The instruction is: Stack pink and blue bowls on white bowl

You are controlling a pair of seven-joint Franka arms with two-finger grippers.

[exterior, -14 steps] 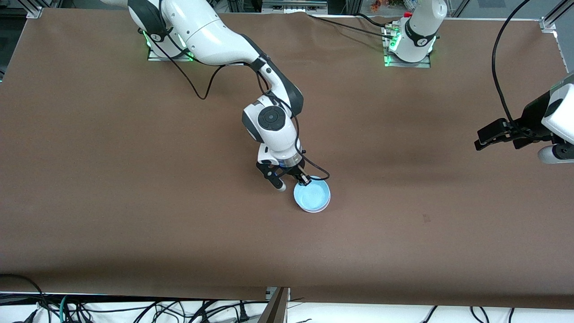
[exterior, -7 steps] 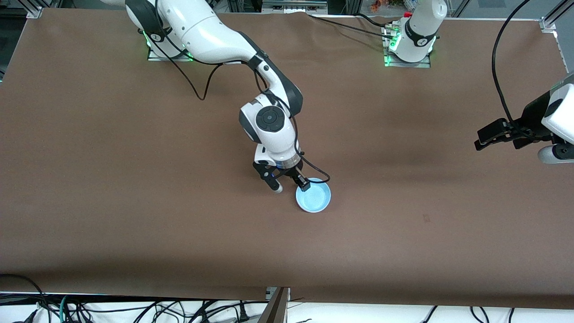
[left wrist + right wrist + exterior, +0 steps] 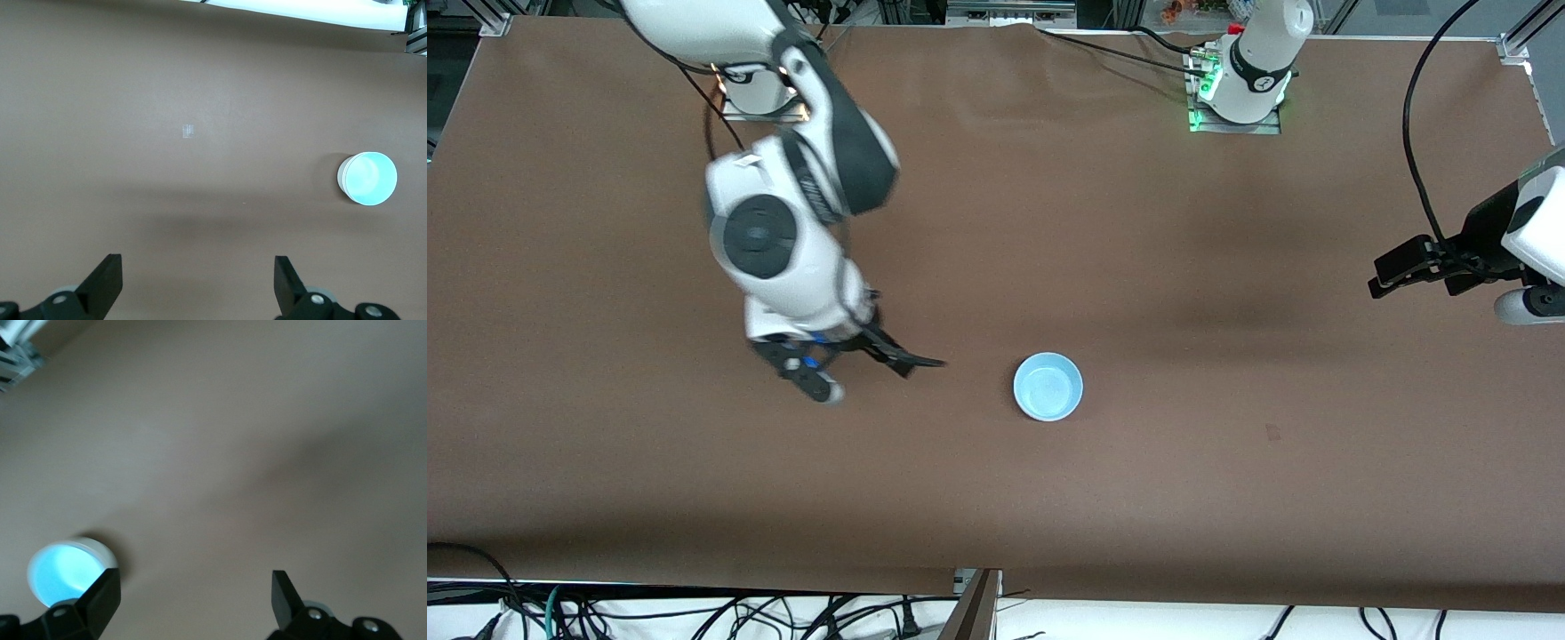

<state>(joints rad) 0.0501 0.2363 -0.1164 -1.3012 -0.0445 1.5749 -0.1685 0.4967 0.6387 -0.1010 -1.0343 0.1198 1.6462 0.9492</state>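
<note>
Fingers spread and empty, the right end effector (image 3: 867,373) hangs over bare brown desk (image 3: 605,444) toward the right arm's end, the blue bowl (image 3: 1048,386) sits mid-desk nested on a white bowl (image 3: 343,177), and the waiting left end effector (image 3: 1392,271), also open, hovers over the left arm's end.

No text, label, brand, number or sign can be read anywhere in these views, on the arms, the bowls or the table.
</note>
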